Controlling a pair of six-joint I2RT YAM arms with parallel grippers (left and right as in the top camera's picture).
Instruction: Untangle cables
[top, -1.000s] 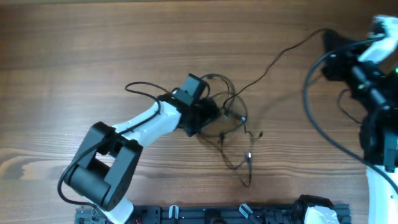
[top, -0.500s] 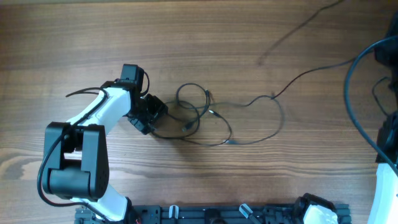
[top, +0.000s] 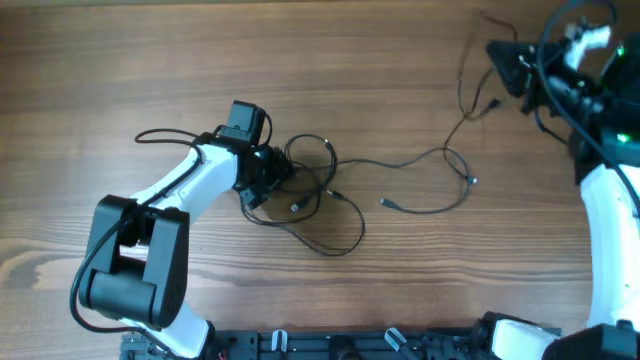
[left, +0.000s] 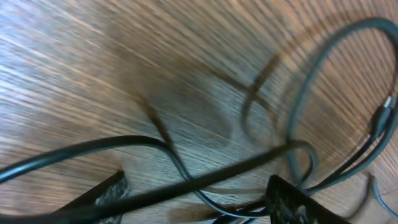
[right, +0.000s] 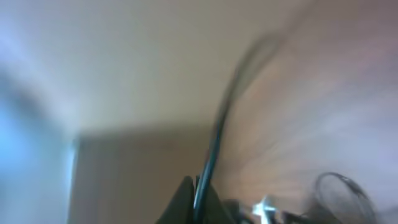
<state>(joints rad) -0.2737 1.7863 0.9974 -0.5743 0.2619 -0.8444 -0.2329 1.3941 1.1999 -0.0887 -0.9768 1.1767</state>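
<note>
Several thin black cables (top: 310, 185) lie in a loose tangle at mid-table. One strand (top: 400, 164) runs right from it, then climbs to my right gripper (top: 497, 62) at the far right. That gripper is shut on this cable (right: 214, 134), which is pinched between its fingertips (right: 200, 186). My left gripper (top: 270, 178) sits at the tangle's left edge. In the left wrist view it (left: 199, 193) stands open, low over the wood, with a cable (left: 205, 177) lying slack across the gap between its fingers (left: 298, 202). A loose plug end (top: 385, 203) rests right of the tangle.
The wooden table (top: 120, 70) stretches bare to the back and left. The left arm's own thicker black cable (top: 160, 134) loops out beside its forearm. A black rail (top: 350, 345) runs along the front edge.
The left gripper swung left from the table's middle, then came back right to the tangle's edge. The cables spread out rightward. The right gripper returned into view at top right, holding a strand.
</note>
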